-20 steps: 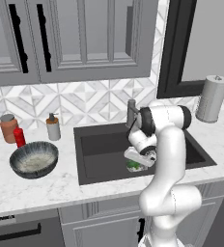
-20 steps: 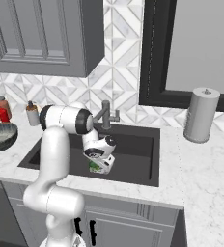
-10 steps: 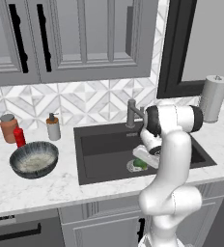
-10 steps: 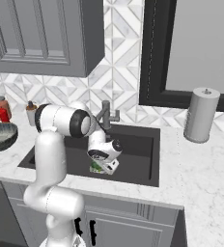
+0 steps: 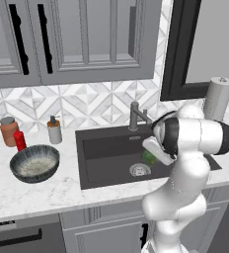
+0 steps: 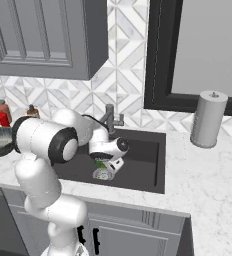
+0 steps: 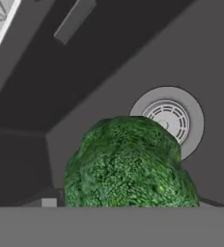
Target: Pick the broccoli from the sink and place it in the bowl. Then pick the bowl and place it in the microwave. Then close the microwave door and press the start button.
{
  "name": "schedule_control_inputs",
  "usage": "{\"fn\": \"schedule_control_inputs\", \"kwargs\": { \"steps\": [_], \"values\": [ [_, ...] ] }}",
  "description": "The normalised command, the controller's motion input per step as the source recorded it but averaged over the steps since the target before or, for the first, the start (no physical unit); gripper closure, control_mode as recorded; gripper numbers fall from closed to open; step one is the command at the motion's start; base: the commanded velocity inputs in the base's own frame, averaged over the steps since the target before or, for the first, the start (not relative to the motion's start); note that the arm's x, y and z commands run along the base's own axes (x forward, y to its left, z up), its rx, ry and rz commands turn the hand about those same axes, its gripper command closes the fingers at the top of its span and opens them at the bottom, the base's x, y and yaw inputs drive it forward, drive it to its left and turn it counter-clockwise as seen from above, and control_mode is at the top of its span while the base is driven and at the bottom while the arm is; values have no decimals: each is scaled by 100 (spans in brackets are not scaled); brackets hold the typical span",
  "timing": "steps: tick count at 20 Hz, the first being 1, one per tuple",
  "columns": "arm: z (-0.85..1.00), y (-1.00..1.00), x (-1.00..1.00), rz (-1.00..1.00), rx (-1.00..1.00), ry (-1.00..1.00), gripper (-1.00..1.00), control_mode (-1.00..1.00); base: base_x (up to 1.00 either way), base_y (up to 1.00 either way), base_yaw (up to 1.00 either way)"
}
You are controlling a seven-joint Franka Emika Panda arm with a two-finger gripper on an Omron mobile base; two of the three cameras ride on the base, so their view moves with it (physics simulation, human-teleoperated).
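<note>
The broccoli (image 7: 131, 164) is held above the floor of the dark sink (image 5: 106, 148) just beside the round drain (image 7: 169, 118); it is a rounded lump with no clear long axis. The claw (image 6: 104, 162) hangs low over it, closed, pinching it. The bowl (image 5: 35, 163) rests on the pale marble bench (image 5: 47, 190), well left of the sink, under grey cabinets (image 5: 82, 39).

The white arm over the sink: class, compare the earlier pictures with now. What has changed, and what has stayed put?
The white arm's tool has closed on the bumpy bright-green broccoli in the dark-grey rectangular sink and begun lifting it clear of the round metal drain. The broccoli is gripped. The streaked blue-grey bowl and the jars have not moved.
</note>
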Motion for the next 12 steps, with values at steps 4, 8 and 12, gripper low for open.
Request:
{"fn": "schedule_control_inputs", "kwargs": {
  "steps": [4,8,12],
  "values": [
    [100,-39,-18,-8,6,0,100,-100,0,0,0],
    [100,-54,-32,-14,7,0,100,-100,0,0,0],
    [100,-18,-50,-14,1,0,100,-100,0,0,0]
  ]
}}
